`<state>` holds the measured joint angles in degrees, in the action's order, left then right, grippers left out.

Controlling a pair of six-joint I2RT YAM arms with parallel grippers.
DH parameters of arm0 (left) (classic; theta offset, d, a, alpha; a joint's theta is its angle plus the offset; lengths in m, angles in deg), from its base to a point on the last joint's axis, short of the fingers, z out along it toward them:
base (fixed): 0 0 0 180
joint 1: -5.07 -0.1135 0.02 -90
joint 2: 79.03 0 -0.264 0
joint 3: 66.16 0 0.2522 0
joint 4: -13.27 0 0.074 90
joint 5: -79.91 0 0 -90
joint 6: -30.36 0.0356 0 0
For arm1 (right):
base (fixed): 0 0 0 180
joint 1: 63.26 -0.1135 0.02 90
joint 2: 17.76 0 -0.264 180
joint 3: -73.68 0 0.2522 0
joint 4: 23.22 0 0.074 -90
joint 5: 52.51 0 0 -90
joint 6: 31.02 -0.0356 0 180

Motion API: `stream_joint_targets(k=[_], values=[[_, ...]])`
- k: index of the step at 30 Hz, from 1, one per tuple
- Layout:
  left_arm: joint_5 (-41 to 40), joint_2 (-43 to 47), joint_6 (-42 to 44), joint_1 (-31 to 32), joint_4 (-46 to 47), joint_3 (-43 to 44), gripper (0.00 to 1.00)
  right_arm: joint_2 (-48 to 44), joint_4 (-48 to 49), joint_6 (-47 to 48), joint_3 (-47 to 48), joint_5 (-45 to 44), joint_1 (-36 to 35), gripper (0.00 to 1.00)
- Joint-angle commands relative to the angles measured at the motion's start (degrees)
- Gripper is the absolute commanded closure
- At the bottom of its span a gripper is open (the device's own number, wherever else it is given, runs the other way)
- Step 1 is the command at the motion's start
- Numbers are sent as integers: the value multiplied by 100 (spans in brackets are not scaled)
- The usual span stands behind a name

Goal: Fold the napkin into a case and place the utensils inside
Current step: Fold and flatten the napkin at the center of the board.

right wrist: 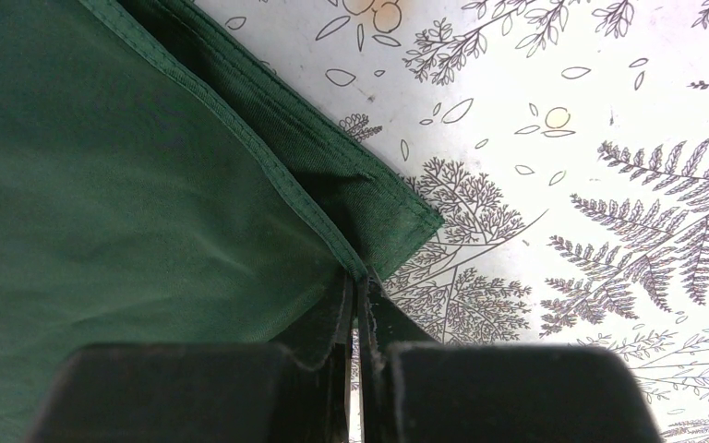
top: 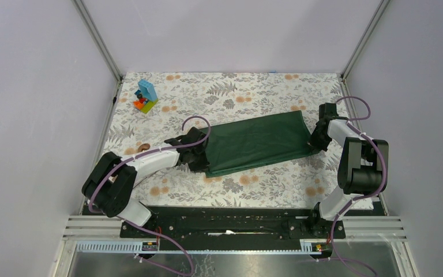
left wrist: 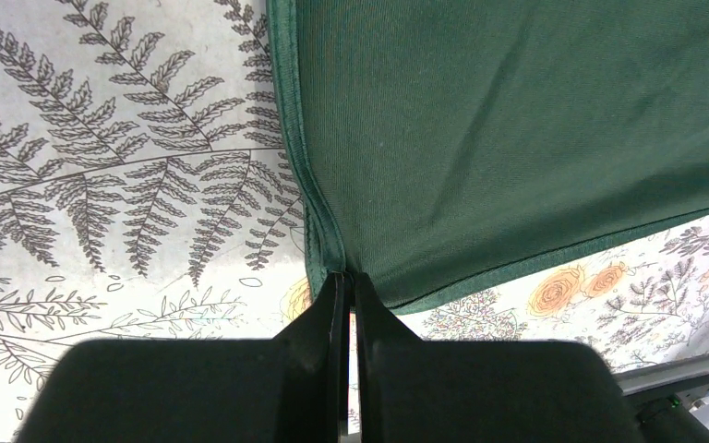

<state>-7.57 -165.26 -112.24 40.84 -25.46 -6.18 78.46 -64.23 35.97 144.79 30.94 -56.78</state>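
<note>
I see the dark green napkin (top: 256, 143) lying flat in the middle of the tabletop (top: 254, 92), between my two arms. It is a long shape, folded over, and in the right wrist view I can see two layers with stitched edges near its corner. Its long side runs from left to right across the tabletop. It is a bit tilted, so its right end sits farther from the arm bases than its left end. The left fingers (left wrist: 325, 314) are pinched tight on the left short end of the napkin, close to the near corner. The hem goes right in between them. The right fingers (right wrist: 390, 325) are pinched tight on the right short end, also close to a corner, with the cloth edge caught between them. Both arms reach in low from the sides, one at each end. A small stack of bright toy blocks (top: 145, 97) stands at the far left of the tabletop, well apart from the napkin.
</note>
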Motion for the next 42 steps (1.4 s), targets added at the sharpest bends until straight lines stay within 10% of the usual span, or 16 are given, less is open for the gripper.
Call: stream_joint_targets(k=[1,18,24,34,42], values=[[-129,241,-87,41,-182,-172,100,-46,113,-52,5,-240,-15,97],[292,373,-292,194,-40,-634,100,-7,114,-48,29,-221,-15,97],[455,767,-288,198,-287,-669,84,-42,33,-51,111,-199,-11,96],[852,1687,226,179,-1101,-468,52,-659,-459,45,441,-246,-23,43],[1900,1333,313,90,347,-397,57,-789,-260,283,539,388,-93,31]])
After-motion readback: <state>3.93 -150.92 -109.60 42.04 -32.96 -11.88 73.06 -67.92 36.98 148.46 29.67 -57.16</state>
